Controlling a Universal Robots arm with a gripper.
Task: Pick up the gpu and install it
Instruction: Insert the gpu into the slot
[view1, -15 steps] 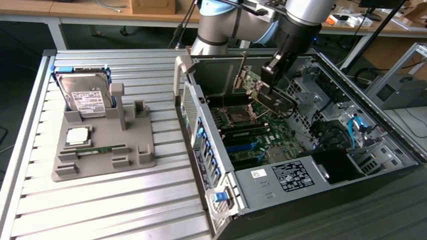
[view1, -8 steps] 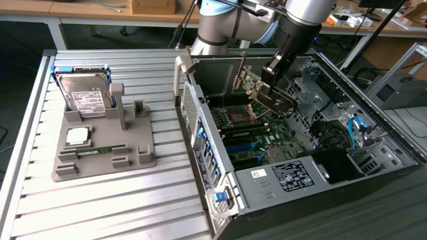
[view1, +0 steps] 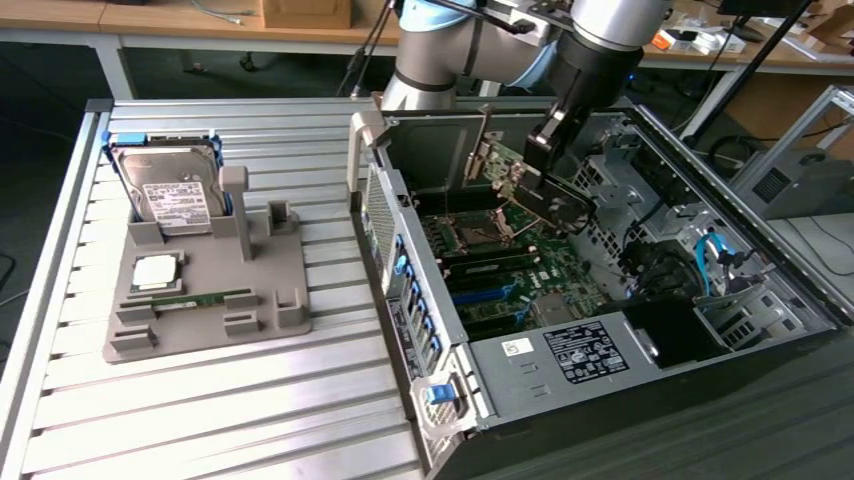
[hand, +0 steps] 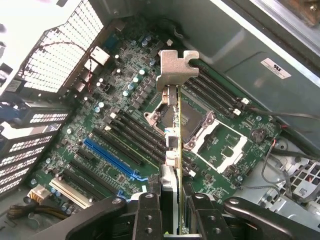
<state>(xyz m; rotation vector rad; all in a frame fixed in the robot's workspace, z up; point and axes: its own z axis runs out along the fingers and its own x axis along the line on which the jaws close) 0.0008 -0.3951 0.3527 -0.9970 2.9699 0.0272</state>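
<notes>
- The gripper (view1: 542, 168) reaches down into the open case (view1: 441, 400) and is clamped on the gpu (view1: 561, 205).
- In the wrist view the gripper (hand: 175, 202) has one black finger (hand: 148, 215) on each side of the gpu (hand: 174, 135), pressed against its two broad faces.
- There the gpu is edge-on, a thin strip running straight out from between the fingers.
- Its metal bracket (hand: 176, 70) is at the end farthest from the fingers.
- In the exterior view the gpu hangs just under the gripper, tilted, with its black face towards the exterior view's right.
- The gpu is inside the case, over the motherboard (hand: 125, 120) and close to the CPU socket (hand: 195, 127).
- Whether its lower edge touches the board cannot be told.
- In the wrist view a long blue slot (hand: 111, 157) lies on the board to one side of the gpu, and black slots run between the two.
- On the table (view1: 267, 420), at the exterior view's left and well apart from the gripper, stands a grey holder (view1: 287, 315).
- A hard drive (view1: 180, 195) stands upright in the holder, with a CPU chip (view1: 156, 270) and a memory stick (view1: 200, 298) lying flat in front of it.
</notes>
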